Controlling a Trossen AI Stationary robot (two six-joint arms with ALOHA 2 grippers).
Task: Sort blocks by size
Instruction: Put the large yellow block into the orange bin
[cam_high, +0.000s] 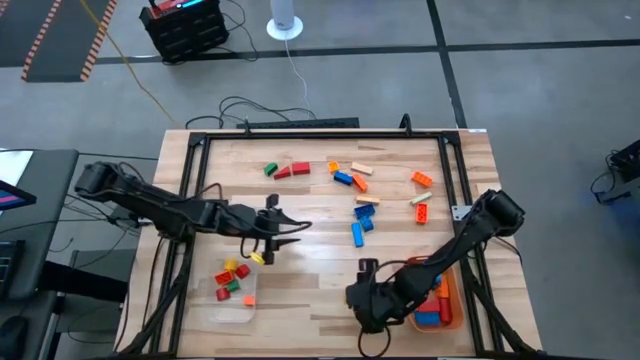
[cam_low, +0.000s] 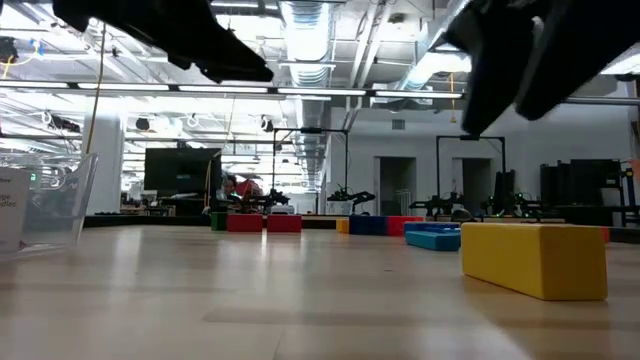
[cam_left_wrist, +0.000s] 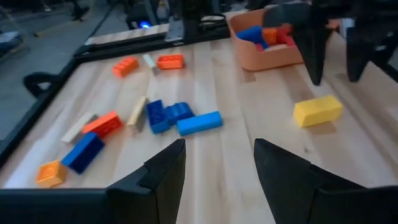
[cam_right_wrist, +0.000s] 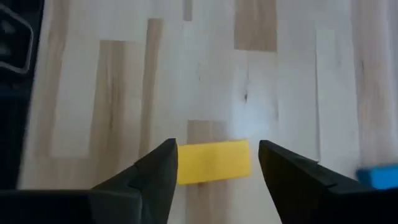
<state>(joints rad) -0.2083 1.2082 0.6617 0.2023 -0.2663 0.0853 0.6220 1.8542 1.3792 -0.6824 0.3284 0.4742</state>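
A long yellow block (cam_right_wrist: 212, 162) lies flat on the table and also shows in the low view (cam_low: 535, 258) and the left wrist view (cam_left_wrist: 317, 111). My right gripper (cam_right_wrist: 216, 150) is open above it near the table's near edge (cam_high: 365, 298), its fingers to either side of the block and clear of it. My left gripper (cam_high: 295, 233) is open and empty above the table's left middle. Loose blocks (cam_high: 360, 195) in red, blue, orange, green and tan lie across the far half of the table.
A clear tray (cam_high: 215, 305) with several small blocks stands at the near left. An orange tray (cam_high: 452, 312) with blue and red blocks stands at the near right, beside my right arm. Bare wood lies between the grippers.
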